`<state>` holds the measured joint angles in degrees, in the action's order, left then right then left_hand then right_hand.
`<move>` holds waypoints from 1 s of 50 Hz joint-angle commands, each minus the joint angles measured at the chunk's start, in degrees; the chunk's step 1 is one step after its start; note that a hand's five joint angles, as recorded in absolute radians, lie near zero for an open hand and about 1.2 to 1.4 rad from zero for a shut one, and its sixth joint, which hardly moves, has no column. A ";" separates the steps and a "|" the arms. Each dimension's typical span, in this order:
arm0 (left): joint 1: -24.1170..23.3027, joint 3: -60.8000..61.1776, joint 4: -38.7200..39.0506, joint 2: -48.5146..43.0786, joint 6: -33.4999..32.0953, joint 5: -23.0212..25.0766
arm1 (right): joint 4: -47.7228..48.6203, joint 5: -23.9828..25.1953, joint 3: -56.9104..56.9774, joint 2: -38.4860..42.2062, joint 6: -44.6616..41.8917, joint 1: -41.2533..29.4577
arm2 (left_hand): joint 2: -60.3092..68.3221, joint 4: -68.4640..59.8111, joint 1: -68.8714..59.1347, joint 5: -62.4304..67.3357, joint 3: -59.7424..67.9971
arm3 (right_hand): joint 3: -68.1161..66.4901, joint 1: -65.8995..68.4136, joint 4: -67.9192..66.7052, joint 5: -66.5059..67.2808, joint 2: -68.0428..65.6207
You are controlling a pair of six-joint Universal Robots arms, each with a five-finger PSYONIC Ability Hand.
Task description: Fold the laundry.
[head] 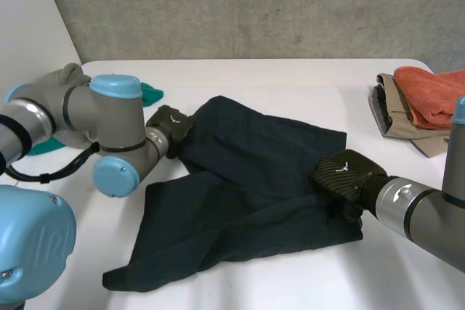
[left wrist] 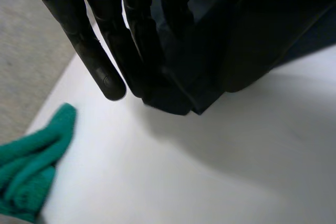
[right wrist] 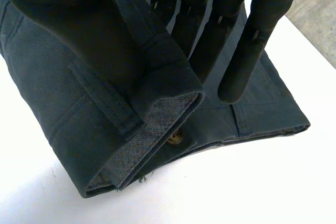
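Left hand: fingers and thumb pinched together on the far-left corner of the dark navy garment.
Right hand: thumb and fingers clamped on the folded waistband at the garment's right edge.
Garment: lies rumpled across the middle of the table.
Green cloth: table's far-left edge, near the left hand.
Orange towel, on top of a folded beige item: table's far-right corner.

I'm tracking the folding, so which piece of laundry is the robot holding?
The dark navy garment, pinched by the left hand and right hand; the green cloth and orange towel lie untouched.
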<state>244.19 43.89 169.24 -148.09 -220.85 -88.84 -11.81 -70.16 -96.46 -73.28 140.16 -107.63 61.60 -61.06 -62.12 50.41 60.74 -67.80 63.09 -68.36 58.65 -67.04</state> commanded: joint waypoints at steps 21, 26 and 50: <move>-1.97 6.82 -2.16 7.72 -16.20 -12.85 | 1.17 -0.51 -1.19 -0.63 2.04 -3.55 | -51.60 51.06 52.12 -50.41 -50.74 | -12.20 16.91 -11.64 11.35 -12.96; -0.65 10.24 -3.04 13.43 -9.26 -12.67 | 2.84 -1.03 -1.19 -0.72 4.24 -3.64 | -51.60 51.06 52.12 -50.41 -50.74 | -12.20 16.91 -11.64 11.35 -12.96; 6.47 55.24 -18.96 50.97 15.10 7.36 | 9.26 -4.55 -1.28 -1.16 10.75 -3.20 | -38.28 37.74 38.80 -37.09 -37.42 | -12.20 16.91 -11.64 11.35 -12.96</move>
<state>249.59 93.44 149.22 -98.95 -204.84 -82.63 -2.46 -74.58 -97.54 -74.14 150.61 -110.67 17.85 -17.92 -17.84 7.83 17.60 -67.80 63.93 -68.37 58.66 -67.04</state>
